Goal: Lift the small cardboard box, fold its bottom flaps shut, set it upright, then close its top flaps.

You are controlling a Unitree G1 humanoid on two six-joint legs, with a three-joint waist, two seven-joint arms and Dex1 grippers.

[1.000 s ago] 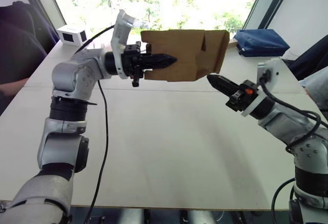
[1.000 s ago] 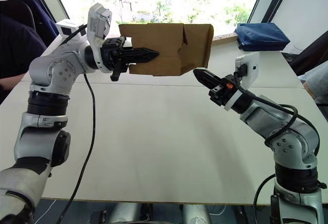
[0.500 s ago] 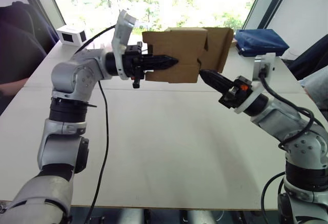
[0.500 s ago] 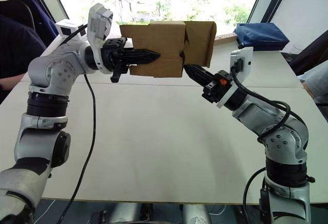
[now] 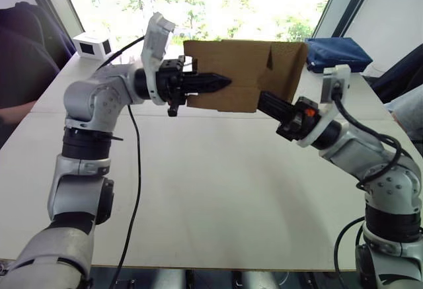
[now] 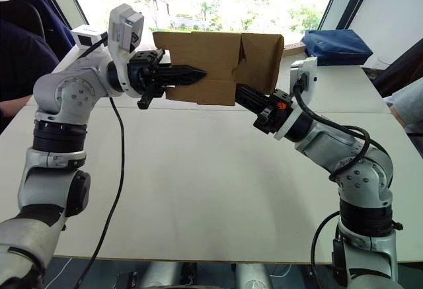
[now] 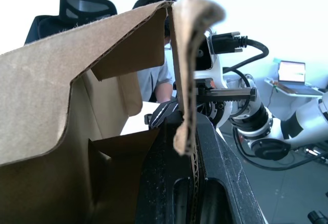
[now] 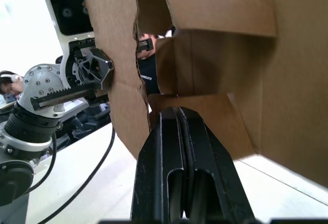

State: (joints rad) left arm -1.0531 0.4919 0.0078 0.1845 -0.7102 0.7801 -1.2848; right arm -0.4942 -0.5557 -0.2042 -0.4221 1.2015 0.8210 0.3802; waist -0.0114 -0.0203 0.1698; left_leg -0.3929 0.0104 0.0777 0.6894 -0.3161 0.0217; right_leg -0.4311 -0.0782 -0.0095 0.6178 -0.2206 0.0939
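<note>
— At the far left corner of the bench (image 5: 198,190), what sits there?

— A white box with a dark window (image 5: 91,44), well apart from everything else. A person in dark clothing (image 5: 20,57) is seated beside that end.

— And moving in from there?

— The left tool (image 5: 221,81) reaches across at chest height, well above the bench top. Its black fingers are pressed together on a wall of the small cardboard box (image 5: 238,71); the left wrist view shows that corrugated wall edge sandwiched between them.

— So the box is in the air?

— Yes, held up clear of the bench and lying on its side, its open end turned toward the robot's right. One of the flaps (image 5: 291,71) at that end stands out, not folded in.

— What about the other arm?

— The right tool (image 6: 236,89) comes up from the right at a slant, with its tip at the lower edge of the open end. In the right wrist view its two fingers (image 8: 179,172) lie pressed together with nothing between them, pointing into the open box, where a small inner flap (image 8: 205,116) lies just ahead of the tip.

— Anything farther right?

— A folded blue cloth bag (image 5: 336,53) rests at the far right corner of the bench, behind the right arm.
</note>
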